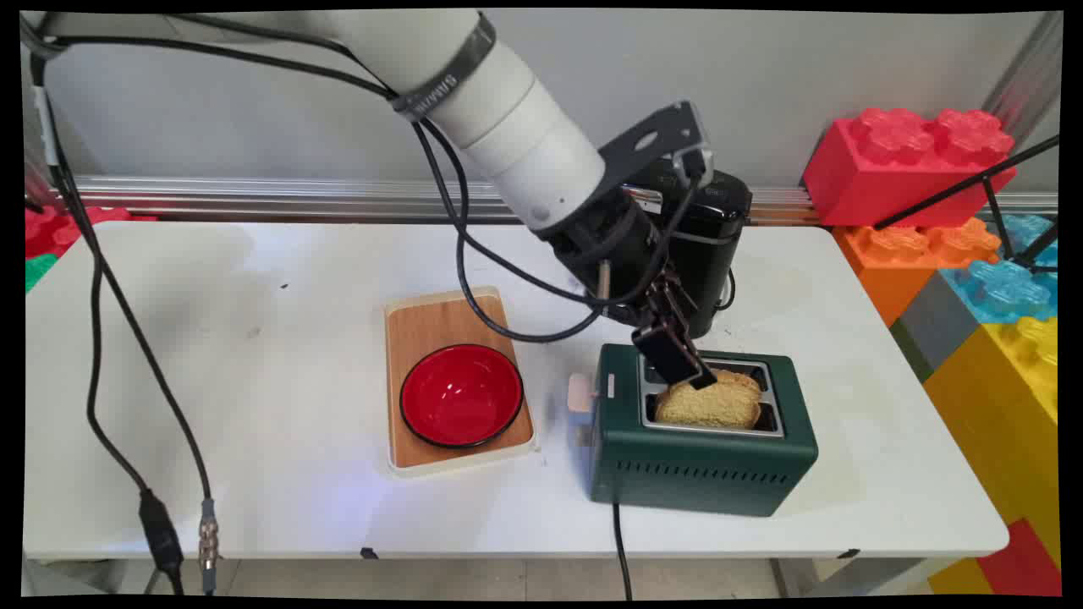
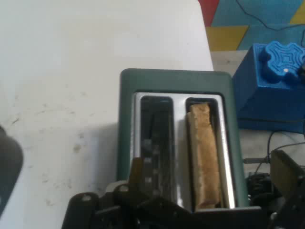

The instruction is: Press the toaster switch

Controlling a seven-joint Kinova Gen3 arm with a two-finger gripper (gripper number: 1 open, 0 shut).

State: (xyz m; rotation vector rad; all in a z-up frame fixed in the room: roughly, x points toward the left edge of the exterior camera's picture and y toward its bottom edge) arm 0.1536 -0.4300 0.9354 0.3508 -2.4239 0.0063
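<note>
A dark green two-slot toaster point(image 1: 702, 465) stands on the white table point(image 1: 254, 474), right of the middle. A browned slice of toast point(image 1: 711, 408) sticks up out of one slot. My gripper point(image 1: 689, 372) is directly above the toaster, its tips down at the toast's top edge. In the hand view the toaster point(image 2: 126, 119) fills the middle, with the toast point(image 2: 205, 157) in the right slot and the left slot point(image 2: 157, 143) empty. The gripper point(image 2: 209, 164) is open, one finger on each side of the toast, not closed on it.
A red bowl point(image 1: 461, 395) sits on a wooden tray point(image 1: 423, 326) left of the toaster. A black appliance point(image 1: 715, 245) stands behind the toaster. The toaster's cord point(image 1: 622, 550) hangs over the near edge. Big toy bricks point(image 1: 905, 161) are stacked at the right.
</note>
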